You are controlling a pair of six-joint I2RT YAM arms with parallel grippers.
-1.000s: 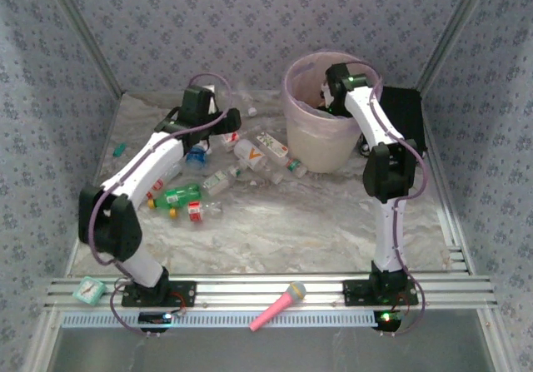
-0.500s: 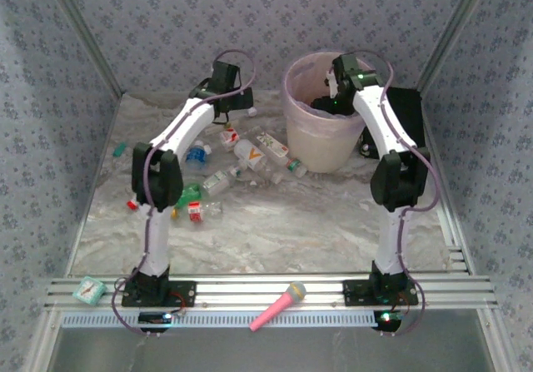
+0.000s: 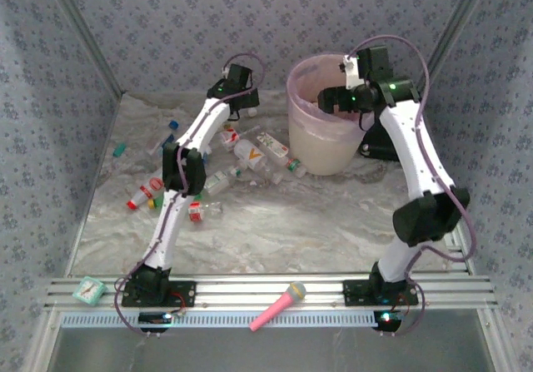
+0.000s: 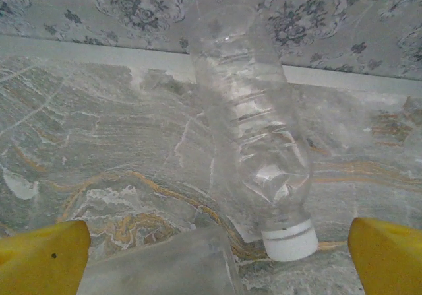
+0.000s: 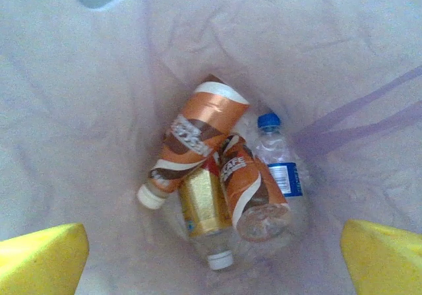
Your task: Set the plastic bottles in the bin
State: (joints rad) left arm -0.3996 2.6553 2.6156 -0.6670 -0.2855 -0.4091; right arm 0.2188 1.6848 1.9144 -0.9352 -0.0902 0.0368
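Hovering over the bin (image 3: 326,151), right fingers (image 5: 39,259) gape wide, empty; left fingers (image 4: 39,255) spread wide before a clear bottle (image 4: 254,150)

Blue-grey floral-papered walls (image 3: 250,22) rise on three sides of the marbled tabletop (image 3: 291,222), with ribbed aluminium rails (image 3: 266,287) along its near edge.

Clear ribbed plastic bottle (image 4: 254,143); smooth marble-patterned table (image 4: 99,163); translucent plastic bin liner (image 5: 79,110).

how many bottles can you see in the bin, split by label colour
orange-brown label bottles: 2
gold label bottle: 1
blue label bottle: 1
total visible in the bin: 4
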